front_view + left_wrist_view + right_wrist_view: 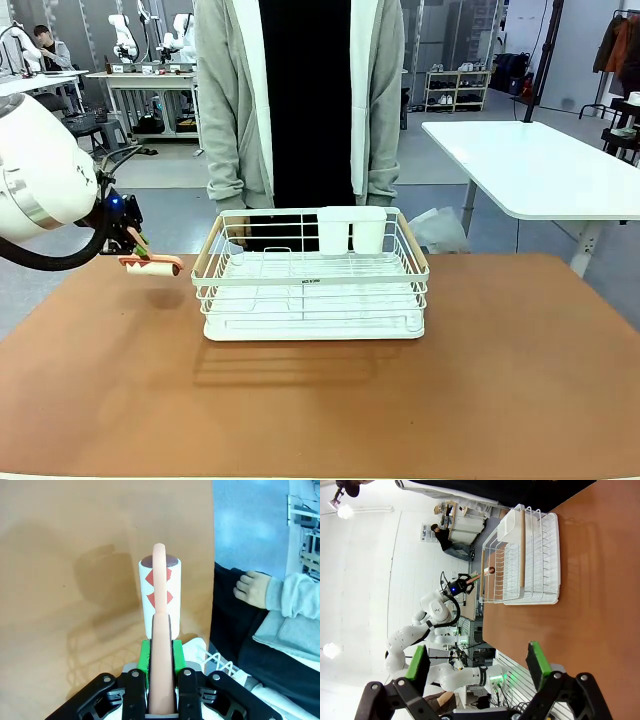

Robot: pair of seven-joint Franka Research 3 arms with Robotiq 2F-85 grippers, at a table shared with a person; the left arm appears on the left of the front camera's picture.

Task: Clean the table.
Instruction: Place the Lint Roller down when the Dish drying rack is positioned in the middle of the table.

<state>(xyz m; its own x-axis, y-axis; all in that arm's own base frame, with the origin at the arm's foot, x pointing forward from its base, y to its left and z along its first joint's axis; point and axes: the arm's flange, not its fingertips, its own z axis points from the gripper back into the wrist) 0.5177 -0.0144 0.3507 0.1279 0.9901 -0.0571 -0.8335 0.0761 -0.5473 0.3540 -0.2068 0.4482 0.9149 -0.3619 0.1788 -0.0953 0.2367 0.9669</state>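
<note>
The left end effector is clamped on the peach handle of a lint roller, whose white roll with red diamonds hangs just above the desk near its left edge. The right end effector stands wide, holding nothing, over the desk's right part. A white wire rack sits mid-desk toward the far edge. A person in a grey cardigan stands behind it, one hand near the desk edge.
</note>
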